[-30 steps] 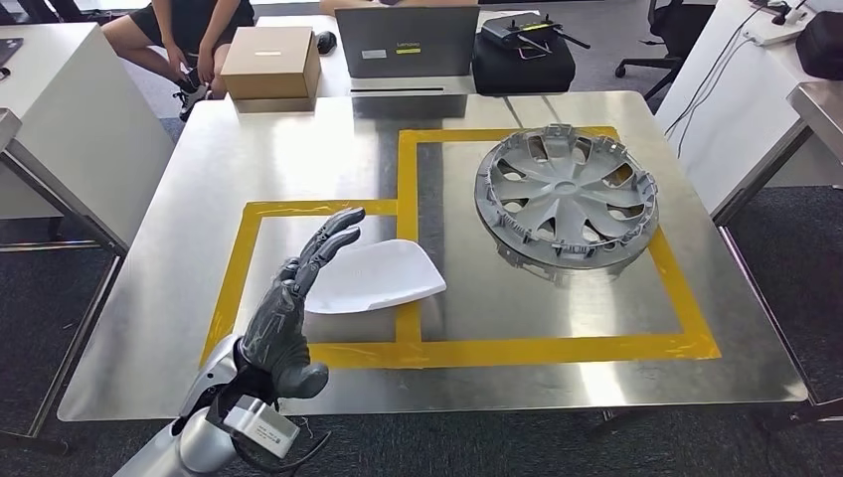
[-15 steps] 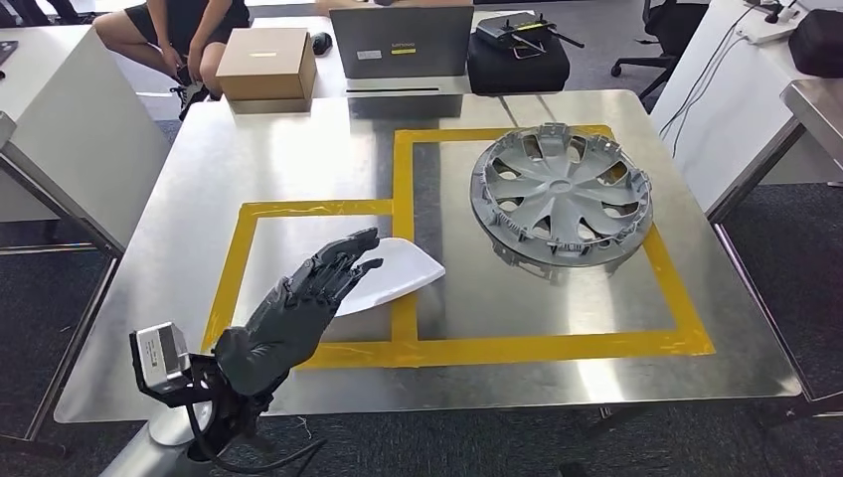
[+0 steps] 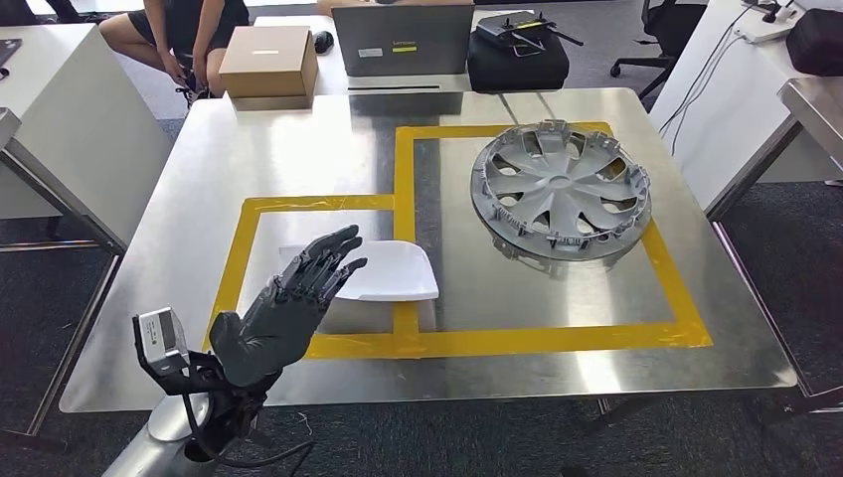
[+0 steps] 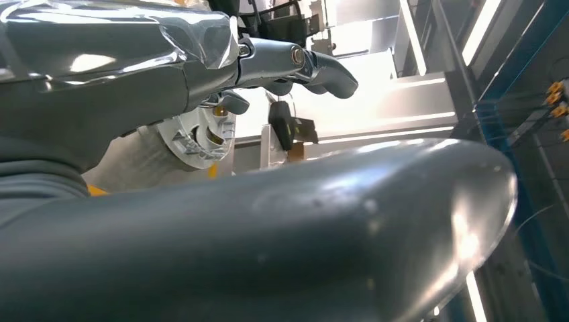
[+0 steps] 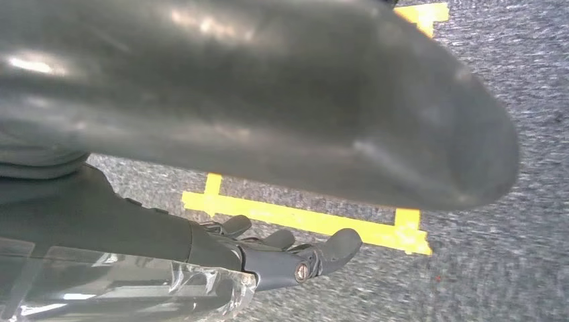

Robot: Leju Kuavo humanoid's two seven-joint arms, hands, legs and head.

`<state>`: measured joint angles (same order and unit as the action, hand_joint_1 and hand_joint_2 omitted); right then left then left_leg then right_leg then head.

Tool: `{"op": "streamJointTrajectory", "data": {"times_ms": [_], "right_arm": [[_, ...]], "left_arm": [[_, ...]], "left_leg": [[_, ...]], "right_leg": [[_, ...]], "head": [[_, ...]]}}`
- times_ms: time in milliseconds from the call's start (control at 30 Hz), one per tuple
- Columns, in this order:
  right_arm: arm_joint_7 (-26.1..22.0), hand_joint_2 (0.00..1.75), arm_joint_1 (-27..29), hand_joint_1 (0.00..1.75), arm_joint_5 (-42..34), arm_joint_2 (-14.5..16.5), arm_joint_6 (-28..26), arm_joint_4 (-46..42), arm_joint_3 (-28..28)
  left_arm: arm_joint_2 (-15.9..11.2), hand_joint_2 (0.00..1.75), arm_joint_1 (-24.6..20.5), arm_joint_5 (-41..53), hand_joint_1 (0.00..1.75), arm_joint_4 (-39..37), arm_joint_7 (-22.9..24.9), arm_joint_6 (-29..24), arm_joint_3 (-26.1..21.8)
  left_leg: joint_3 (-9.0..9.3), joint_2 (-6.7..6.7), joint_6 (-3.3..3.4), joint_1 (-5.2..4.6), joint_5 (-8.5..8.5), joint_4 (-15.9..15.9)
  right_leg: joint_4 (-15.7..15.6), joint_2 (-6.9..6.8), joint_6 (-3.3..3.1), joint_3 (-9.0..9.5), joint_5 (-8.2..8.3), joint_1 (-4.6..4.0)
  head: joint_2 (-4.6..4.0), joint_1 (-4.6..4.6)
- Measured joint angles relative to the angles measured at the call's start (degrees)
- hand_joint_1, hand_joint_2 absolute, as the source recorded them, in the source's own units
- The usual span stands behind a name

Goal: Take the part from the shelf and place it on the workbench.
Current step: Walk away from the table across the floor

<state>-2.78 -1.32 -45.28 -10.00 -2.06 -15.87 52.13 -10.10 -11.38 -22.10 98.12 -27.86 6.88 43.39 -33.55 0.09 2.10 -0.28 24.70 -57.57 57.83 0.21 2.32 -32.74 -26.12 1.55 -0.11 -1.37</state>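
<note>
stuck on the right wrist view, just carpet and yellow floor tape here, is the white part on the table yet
Observer: Yes, the white part lies flat on the table, across the yellow tape between the two marked squares.
Operator: is the left hand holding it
Observer: No, the left hand holds nothing, fingers spread, by the part's near left edge.
Operator: anything else on there
Observer: A grey hubcap in the bigger square.

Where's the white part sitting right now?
In the head view, the white part lies on the workbench across the right-hand tape of the smaller yellow-taped square, just beyond the left hand.
</note>
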Motion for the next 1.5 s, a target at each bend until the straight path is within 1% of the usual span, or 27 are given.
{"op": "streamJointTrajectory", "data": {"times_ms": [67, 100, 200, 267, 300, 400, 467, 533, 600, 633, 700, 733, 800, 833, 900, 967, 1000, 1067, 1100, 1167, 1233, 1267, 1300, 1333, 1367, 1433, 1500], "right_arm": [[0.07, 0.0, 0.15, 0.0, -0.31, 0.11, 0.37, 0.11, 0.02], [0.07, 0.0, 0.19, 0.0, -0.49, 0.16, 0.52, 0.18, 0.03], [-0.06, 0.0, 0.26, 0.0, -0.98, 0.32, 0.75, 0.43, 0.13], [-0.28, 0.0, 0.39, 0.0, -1.23, 0.42, 0.79, 0.6, 0.32], [-0.49, 0.0, 0.49, 0.0, -1.4, 0.47, 0.79, 0.67, 0.41], [-1.29, 0.0, 0.86, 0.0, -2.04, 0.86, 0.78, 0.86, 0.55], [-1.75, 0.0, 0.99, 0.0, -2.48, 1.21, 0.74, 1.01, 0.61], [-2.2, 0.0, 1.18, 0.0, -2.94, 1.42, 0.67, 1.16, 0.63], [-2.63, 0.0, 1.64, 0.0, -3.3, 1.57, 0.62, 1.24, 0.68], [-2.84, 0.0, 1.88, 0.0, -3.4, 1.6, 0.61, 1.26, 0.72], [-3.08, 0.0, 2.15, 0.0, -3.47, 1.5, 0.53, 1.27, 0.81], [-3.13, 0.0, 2.24, 0.0, -3.52, 1.4, 0.49, 1.27, 0.87], [-3.18, 0.0, 2.42, 0.0, -3.69, 1.21, 0.38, 1.27, 1.04], [-3.19, 0.0, 2.47, 0.0, -3.8, 1.16, 0.33, 1.27, 1.15], [-3.26, 0.0, 2.34, 0.0, -4.02, 1.1, 0.25, 1.27, 1.36], [-3.33, 0.0, 2.16, 0.0, -4.22, 1.02, 0.2, 1.27, 1.51], [-3.34, 0.0, 2.15, 0.0, -4.28, 0.97, 0.19, 1.28, 1.61], [-3.34, 0.0, 2.36, 0.0, -4.35, 0.91, 0.18, 1.32, 1.9], [-3.34, 0.0, 2.35, 0.0, -4.38, 0.9, 0.18, 1.33, 2.06], [-3.34, 0.0, 2.29, 0.0, -4.42, 0.9, 0.18, 1.35, 2.29], [-3.34, 0.0, 2.3, 0.0, -4.44, 0.86, 0.18, 1.35, 2.35], [-3.34, 0.0, 2.33, 0.0, -4.45, 0.86, 0.18, 1.35, 2.37], [-3.34, 0.0, 2.37, 0.0, -4.45, 0.86, 0.18, 1.35, 2.38], [-3.34, 0.0, 2.4, 0.0, -4.45, 0.86, 0.18, 1.35, 2.39], [-3.34, 0.0, 2.41, 0.0, -4.45, 0.87, 0.18, 1.35, 2.42], [-3.37, 0.0, 2.35, 0.0, -4.41, 0.87, 0.18, 1.35, 2.56], [-3.42, 0.0, 2.22, 0.0, -4.31, 0.82, 0.23, 1.35, 2.91]], "left_arm": [[-0.08, 0.0, 1.07, -1.24, 0.0, -0.46, -1.45, 1.42, -0.89], [-0.13, 0.0, 1.61, -1.86, 0.0, -0.77, -2.03, 2.41, -1.4], [-0.23, 0.0, 3.32, -3.11, 0.0, -2.18, -2.86, 5.13, -2.92], [-0.32, 0.0, 4.48, -3.3, 0.0, -3.6, -3.0, 5.98, -3.87], [-0.35, 0.0, 4.97, -3.28, 0.0, -4.44, -2.94, 6.09, -4.36], [-0.28, 0.0, 5.79, -2.4, 0.0, -7.83, -1.8, 4.4, -5.95], [-0.1, 0.0, 6.19, -1.26, 0.0, -10.99, -1.03, 2.37, -7.1], [0.14, 0.0, 6.73, -0.04, 0.0, -14.74, -0.63, 0.38, -8.22], [0.63, 0.0, 7.21, 1.19, 0.0, -18.91, -0.11, -1.94, -9.26], [0.93, 0.0, 7.45, 1.63, 0.0, -21.11, 0.25, -3.35, -9.77], [1.44, 0.0, 8.03, 2.03, 0.0, -25.73, 0.81, -6.57, -10.7], [1.65, 0.0, 8.42, 2.06, 0.0, -28.21, 0.82, -8.01, -11.14], [1.94, 0.0, 8.99, 1.58, 0.0, -32.59, 0.18, -9.65, -11.85], [2.07, 0.0, 9.1, 1.26, 0.0, -34.48, -0.2, -9.97, -12.13], [2.4, 0.0, 9.11, 0.68, 0.0, -38.13, -1.27, -10.58, -12.47], [2.66, 0.0, 9.39, 0.3, 0.0, -41.28, -2.11, -11.22, -12.58], [2.72, 0.0, 9.59, 0.18, 0.0, -42.29, -2.28, -11.43, -12.58], [2.78, 0.0, 9.87, 0.0, 0.0, -43.7, -2.45, -11.6, -12.56], [2.81, 0.0, 9.99, -0.05, 0.0, -44.26, -2.46, -11.66, -12.55], [2.83, 0.0, 10.2, -0.09, 0.0, -45.13, -2.47, -11.81, -12.55], [2.82, 0.0, 10.29, -0.13, 0.0, -45.76, -2.47, -11.9, -12.56], [2.83, 0.0, 10.31, -0.15, 0.0, -46.05, -2.47, -11.91, -12.56], [2.83, 0.0, 10.32, -0.15, 0.0, -46.29, -2.47, -11.91, -12.55], [2.83, 0.0, 10.32, -0.16, 0.0, -46.48, -2.47, -11.91, -12.55], [2.83, 0.0, 10.31, -0.2, 0.0, -46.62, -2.48, -11.92, -12.55], [2.82, 0.0, 10.22, -0.28, 0.0, -46.54, -2.69, -11.99, -12.53], [2.77, 0.0, 10.24, -0.29, 0.0, -45.97, -3.15, -12.08, -12.47]], "left_leg": [[-0.3, -0.02, -0.58, 0.27, 0.47, -0.45], [-0.76, -0.04, -0.91, 0.41, 1.72, -1.64], [-4.29, -0.08, -1.84, 0.78, 8.61, -11.43], [-5.2, -0.08, -2.01, 0.93, 10.87, -15.99], [-3.95, -0.08, -1.9, 0.95, 10.46, -14.99], [4.2, -0.1, -0.93, 0.7, 7.05, -2.95], [6.37, -0.14, -0.18, 0.16, 6.11, 1.09], [5.98, -0.15, 0.53, -0.28, 5.04, 1.38], [5.42, 0.04, 1.21, -0.12, 3.23, 2.3], [4.86, 0.13, 1.52, 0.03, 2.19, 2.77], [3.36, 0.24, 1.86, 0.05, 0.75, 2.91], [2.54, 0.32, 1.86, -0.04, 0.12, 2.85], [0.83, 0.48, 1.72, -0.16, -1.09, 2.64], [-0.15, 0.51, 1.58, -0.16, -1.63, 2.42], [-1.86, 0.47, 1.14, -0.23, -2.44, 1.52], [-2.87, 0.56, 0.58, -0.36, -3.05, 0.58], [-3.13, 0.62, 0.27, -0.36, -3.41, 0.33], [-3.5, 0.47, -0.42, -0.11, -3.83, 0.12], [-3.87, 0.31, -0.83, 0.07, -2.94, -0.45], [-5.29, 0.08, -1.69, 0.45, 1.91, -4.67], [-6.99, 0.07, -2.34, 0.78, 7.23, -12.21], [-7.25, 0.08, -2.52, 0.91, 8.2, -15.19], [-6.64, 0.08, -2.61, 1.01, 7.88, -16.41], [-4.98, 0.08, -2.61, 1.08, 6.61, -15.46], [-2.27, 0.07, -2.52, 1.13, 5.09, -12.42], [3.88, -0.11, -2.01, 1.04, 4.34, -3.68], [6.72, -0.34, -1.24, 0.63, 5.02, 1.19]], "right_leg": [[-0.07, 0.02, -0.78, -0.28, 0.48, 0.17], [-0.16, -0.01, -1.21, -0.48, 0.76, 0.3], [-0.21, -0.13, -2.18, -1.78, 1.73, 0.26], [-0.17, -0.15, -2.27, -2.91, 2.55, 0.1], [-0.17, -0.13, -2.21, -3.43, 2.97, 0.03], [-0.32, -0.07, -1.72, -4.35, 4.28, -0.18], [-0.61, -0.11, -1.07, -4.31, 5.07, -0.11], [-1.26, -0.14, -0.28, -4.16, 5.99, 0.04], [-0.73, -0.15, -0.21, -4.69, 5.09, 0.0], [1.01, -0.16, -0.59, -5.44, 3.2, -0.09], [7.9, -0.18, -1.5, -7.42, -2.29, -0.11], [11.71, -0.19, -1.54, -8.16, -4.29, -0.11], [15.57, -0.21, -0.75, -7.5, -5.07, -0.09], [14.5, -0.22, -0.16, -5.67, -4.19, -0.05], [7.03, -0.22, 0.54, 0.66, -3.04, -0.04], [0.09, -0.13, 0.26, 5.42, -3.9, -0.23], [-1.3, -0.08, -0.05, 6.1, -4.44, -0.42], [-1.46, -0.21, -0.83, 5.3, -3.94, -0.36], [-1.45, -0.33, -1.4, 4.87, -3.46, -0.26], [-1.52, -0.53, -2.3, 3.73, -2.25, -0.05], [-1.44, -0.55, -2.51, 2.33, -0.93, -0.12], [-1.38, -0.55, -2.44, 1.59, -0.27, -0.15], [-1.33, -0.55, -2.31, 0.84, 0.32, -0.16], [-1.28, -0.54, -2.13, 0.16, 0.84, -0.15], [-1.24, -0.52, -1.93, -0.43, 1.34, -0.13], [-1.2, -0.5, -1.3, -1.27, 2.28, -0.21], [-1.38, -0.52, -0.46, -1.67, 3.33, -0.23]], "head": [[0.0, 0.01], [0.0, -0.02], [0.0, -0.11], [0.0, -0.12], [0.0, -0.12], [0.0, -0.06], [0.0, -0.04], [0.0, -0.08], [0.0, -0.03], [0.0, 0.05], [0.0, 0.2], [0.0, 0.23], [0.0, 0.22], [0.0, 0.22], [0.0, 0.23], [0.0, 0.11], [0.0, 0.06], [0.0, 0.03], [0.0, 0.0], [0.0, -0.08], [0.0, -0.19], [0.0, -0.19], [0.0, -0.2], [0.0, -0.2], [0.0, -0.2], [0.0, -0.17], [0.0, -0.15]]}}
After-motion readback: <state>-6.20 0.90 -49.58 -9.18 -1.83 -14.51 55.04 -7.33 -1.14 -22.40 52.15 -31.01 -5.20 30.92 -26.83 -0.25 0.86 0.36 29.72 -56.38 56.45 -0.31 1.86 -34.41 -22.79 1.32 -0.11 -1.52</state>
